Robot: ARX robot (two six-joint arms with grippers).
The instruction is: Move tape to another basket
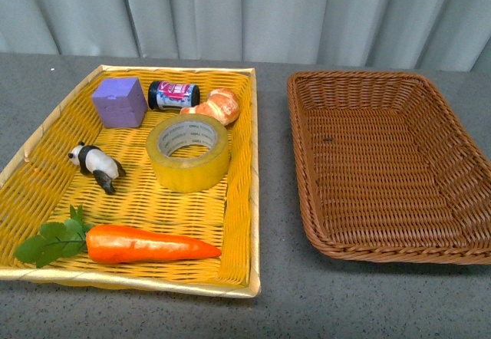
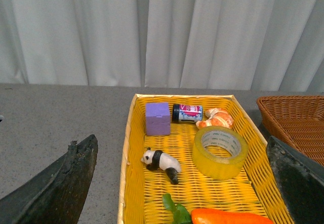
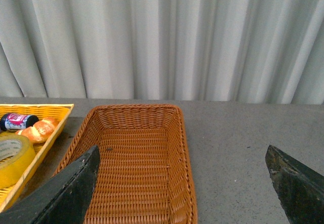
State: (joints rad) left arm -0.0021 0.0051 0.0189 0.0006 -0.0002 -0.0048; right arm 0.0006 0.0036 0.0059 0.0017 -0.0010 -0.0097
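The tape (image 1: 188,152), a wide yellowish roll with a white printed core, lies flat in the bright yellow tray (image 1: 46,193). It also shows in the left wrist view (image 2: 220,152) and at the edge of the right wrist view (image 3: 12,158). The brown wicker basket (image 1: 307,155) stands to the right of the tray, holding nothing; it shows in the right wrist view (image 3: 182,148) too. My left gripper (image 2: 185,183) is open, short of the tray's near edge, apart from the tape. My right gripper (image 3: 185,186) is open short of the basket's near edge. Neither arm shows in the front view.
The tray also holds a purple cube (image 1: 119,101), a small dark jar (image 1: 173,94), a croissant (image 1: 215,106), a panda figure (image 1: 96,166) and a carrot with green leaves (image 1: 146,245). Grey tabletop (image 1: 276,301) lies around; a pale curtain (image 1: 245,9) hangs behind.
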